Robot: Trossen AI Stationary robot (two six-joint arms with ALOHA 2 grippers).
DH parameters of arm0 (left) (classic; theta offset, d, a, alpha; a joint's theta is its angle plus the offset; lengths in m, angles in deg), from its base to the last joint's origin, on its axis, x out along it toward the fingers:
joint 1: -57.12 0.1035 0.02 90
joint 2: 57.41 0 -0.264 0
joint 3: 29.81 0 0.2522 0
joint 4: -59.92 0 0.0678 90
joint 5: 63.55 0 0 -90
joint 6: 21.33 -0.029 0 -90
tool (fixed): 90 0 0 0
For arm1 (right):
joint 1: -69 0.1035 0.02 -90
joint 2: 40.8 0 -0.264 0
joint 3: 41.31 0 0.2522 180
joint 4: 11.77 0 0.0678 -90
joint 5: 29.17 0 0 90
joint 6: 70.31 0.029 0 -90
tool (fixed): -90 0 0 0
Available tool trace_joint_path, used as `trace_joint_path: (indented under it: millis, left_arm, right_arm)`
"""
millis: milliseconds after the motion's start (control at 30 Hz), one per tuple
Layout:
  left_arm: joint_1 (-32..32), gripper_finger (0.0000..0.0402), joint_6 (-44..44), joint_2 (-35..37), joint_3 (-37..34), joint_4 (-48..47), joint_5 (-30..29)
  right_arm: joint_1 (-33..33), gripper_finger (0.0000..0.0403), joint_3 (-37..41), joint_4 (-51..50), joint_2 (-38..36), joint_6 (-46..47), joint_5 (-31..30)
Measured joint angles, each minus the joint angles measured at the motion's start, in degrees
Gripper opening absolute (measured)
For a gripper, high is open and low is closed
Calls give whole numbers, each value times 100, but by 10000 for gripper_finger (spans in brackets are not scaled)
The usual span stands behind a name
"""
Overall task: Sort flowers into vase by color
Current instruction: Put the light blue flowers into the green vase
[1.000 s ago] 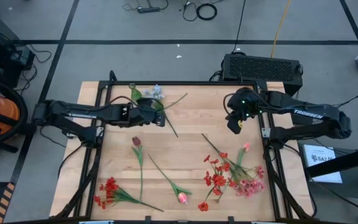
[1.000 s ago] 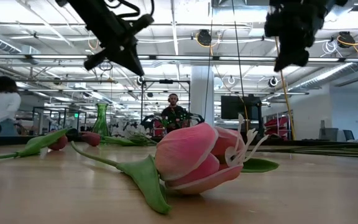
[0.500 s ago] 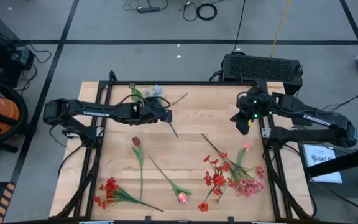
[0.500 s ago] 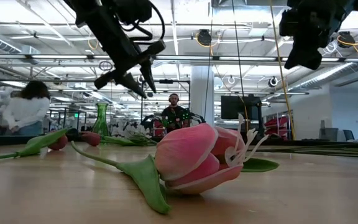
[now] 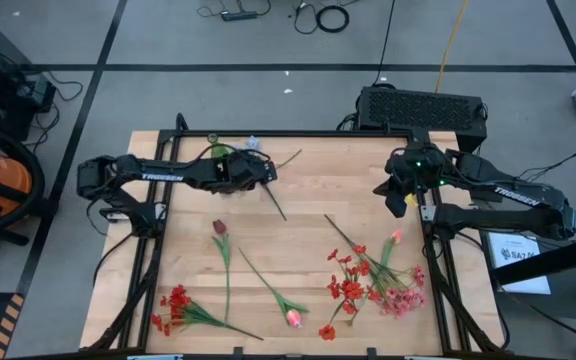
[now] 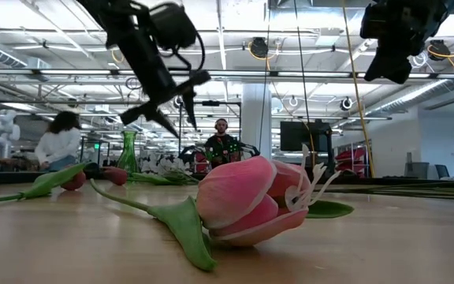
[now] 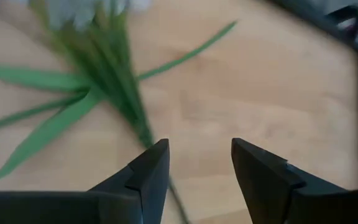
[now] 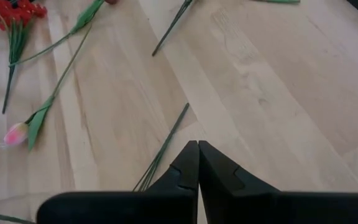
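Note:
A white and pale-blue sprig (image 5: 249, 149) lies at the table's far side, its stem (image 5: 276, 203) running toward the middle. My left gripper (image 5: 264, 174) hangs open above that stem (image 7: 143, 130) without touching it. My right gripper (image 5: 397, 205) is shut and empty, held high near the right edge. A dark red tulip (image 5: 219, 228), a pink tulip (image 5: 294, 318) and a red cluster (image 5: 174, 303) lie at the near left. Red flowers (image 5: 348, 287), a pink cluster (image 5: 400, 300) and a pink bud (image 5: 396, 237) lie at the near right. A green vase (image 6: 128, 151) stands at the far side.
Black frame rails (image 5: 158, 250) run along the table's left and right sides. A black box (image 5: 423, 106) sits behind the far right corner. People (image 6: 57, 146) move in the room beyond the table. Bare wood (image 5: 308, 180) lies between the two grippers.
My left gripper has opened, come down and shifted a little toward the far edge over the sprig's stem. My right gripper, still shut, has drawn back toward the table's right edge and risen a little. The flowers have stayed where they lay.

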Motion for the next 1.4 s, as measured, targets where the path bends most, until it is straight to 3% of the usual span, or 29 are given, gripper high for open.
trace_joint_path:
  millis: [133, 333, 1000, 1133, 1400]
  left_arm:
    - [194, 180, 94, -366, 0, 31, 567]
    - [455, 180, 98, -842, 96, 27, 965]
    - [926, 177, 55, -1787, 501, -15, 1598]
    - [932, 152, -95, -1794, 498, -42, 1485]
    - [937, 49, -123, -1806, 481, -131, 1406]
  right_arm:
    - [0, 0, 0, -77, 2, -68, -4]
    - [0, 0, 0, -145, 2, -68, -7]
    - [2, 0, 0, -171, 2, -71, -23]
    - [2, 0, -2, -171, 2, -71, -24]
    - [1, 0, -2, -169, 3, -99, -58]
